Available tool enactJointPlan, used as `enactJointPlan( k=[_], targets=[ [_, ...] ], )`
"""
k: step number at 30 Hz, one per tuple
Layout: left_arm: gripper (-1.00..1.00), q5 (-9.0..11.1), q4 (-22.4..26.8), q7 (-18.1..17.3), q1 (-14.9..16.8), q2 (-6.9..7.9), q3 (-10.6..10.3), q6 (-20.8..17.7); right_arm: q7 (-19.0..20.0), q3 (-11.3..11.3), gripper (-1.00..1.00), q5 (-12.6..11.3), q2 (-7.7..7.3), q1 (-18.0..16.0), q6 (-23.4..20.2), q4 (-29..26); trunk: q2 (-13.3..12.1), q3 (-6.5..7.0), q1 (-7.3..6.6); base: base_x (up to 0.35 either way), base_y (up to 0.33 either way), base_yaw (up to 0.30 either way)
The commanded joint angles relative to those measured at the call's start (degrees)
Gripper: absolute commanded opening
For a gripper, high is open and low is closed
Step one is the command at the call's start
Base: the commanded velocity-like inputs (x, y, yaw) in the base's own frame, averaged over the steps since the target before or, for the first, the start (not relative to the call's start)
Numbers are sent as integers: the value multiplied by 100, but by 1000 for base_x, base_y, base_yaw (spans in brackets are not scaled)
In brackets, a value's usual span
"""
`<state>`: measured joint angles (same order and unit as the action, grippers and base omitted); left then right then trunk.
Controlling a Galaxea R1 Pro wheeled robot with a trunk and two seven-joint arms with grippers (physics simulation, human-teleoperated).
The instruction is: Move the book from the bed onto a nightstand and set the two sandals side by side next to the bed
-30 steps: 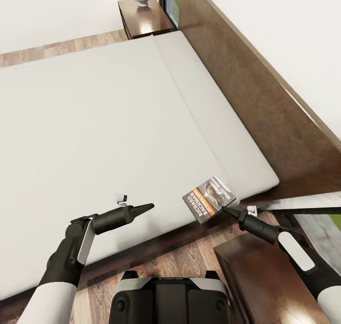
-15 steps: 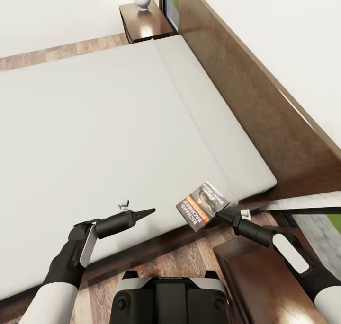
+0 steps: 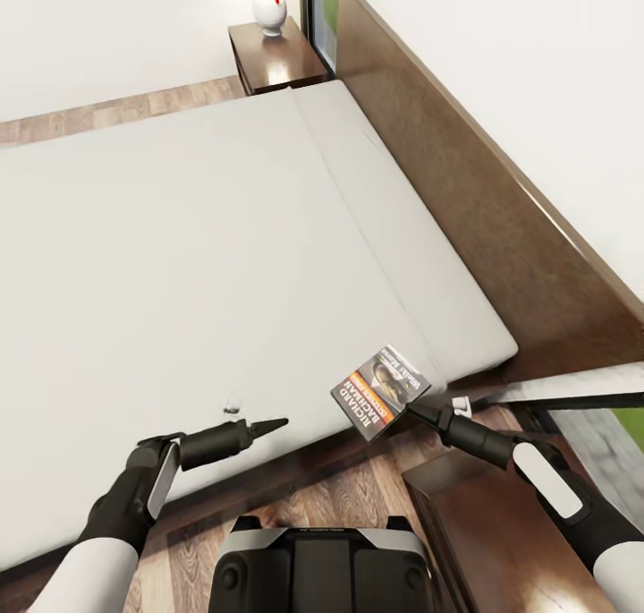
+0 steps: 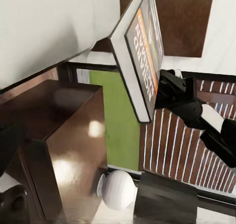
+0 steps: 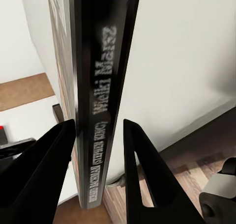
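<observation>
Beside bed (image 3: 179, 264) corner: book (image 3: 379, 390) light, stiff, thin, clamped edgewise by right gripper (image 3: 417, 409); left gripper (image 3: 273, 425) open, empty.

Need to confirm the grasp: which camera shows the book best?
The head view: the book shows its whole cover at the bed's corner, held by the right gripper. The left wrist view gives a slanted cover; the right wrist view just the spine between the fingers.

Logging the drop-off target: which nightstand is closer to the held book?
The near nightstand, under the right arm; the book hangs just beyond it. The other nightstand carries a lamp beyond the bed.
</observation>
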<state>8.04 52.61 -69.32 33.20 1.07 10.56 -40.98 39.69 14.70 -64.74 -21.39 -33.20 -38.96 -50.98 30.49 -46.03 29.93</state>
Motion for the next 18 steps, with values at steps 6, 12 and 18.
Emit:
enactJointPlan(
  k=[6, 12, 18],
  targets=[
    [100, -177, -57, 0, 2, -7, -1, 3, 2, 11, -100, -38, -10, -5, -24, -6, -236, 152, -129, 0, 0, 0],
    [100, -200, -134, 12, 2, -10, -1, 10, -3, 7, -100, -38, -13, -4, -23, 1, -477, 271, -261, 0, 0, 0],
    [100, -206, -400, 15, 2, -3, 11, 18, -5, 6, -100, -45, -12, -4, -24, 18, -717, 380, -393, 0, 0, 0]
  ],
)
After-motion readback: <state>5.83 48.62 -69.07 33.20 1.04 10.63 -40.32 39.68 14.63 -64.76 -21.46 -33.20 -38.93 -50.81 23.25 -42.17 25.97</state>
